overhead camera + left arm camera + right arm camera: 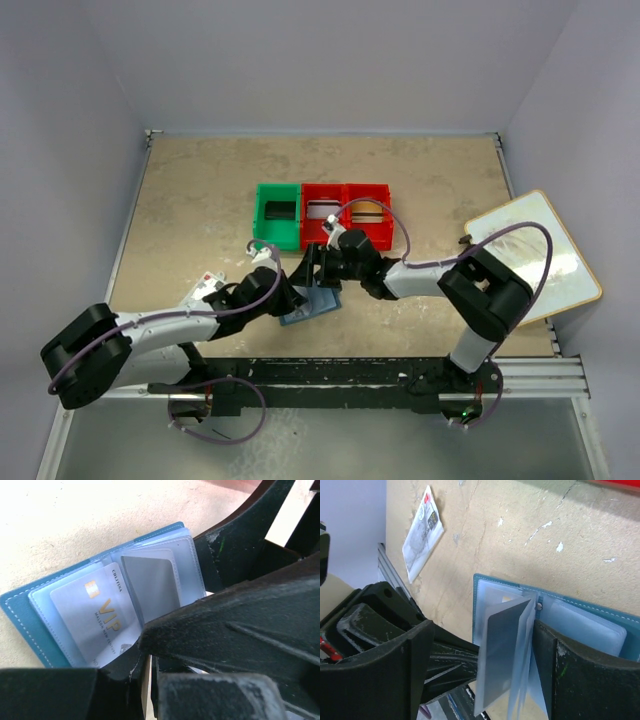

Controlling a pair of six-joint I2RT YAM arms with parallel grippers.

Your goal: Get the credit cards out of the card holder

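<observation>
Cloudy plastic sleeves stand between right fingers [570,680].

Teal, stitched, leather-look card holder [17,615] with cloudy clear plastic sleeves [187,565]; smooth silver-grey plastic credit card [95,617], gold print; matt, chipped beige tabletop [520,530].

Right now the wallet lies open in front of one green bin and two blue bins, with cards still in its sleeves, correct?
Not quite: the two bins beside the green bin are red, not blue, as the top view shows. The rest holds: the wallet lies open in front of them, cards still in its sleeves.
</observation>
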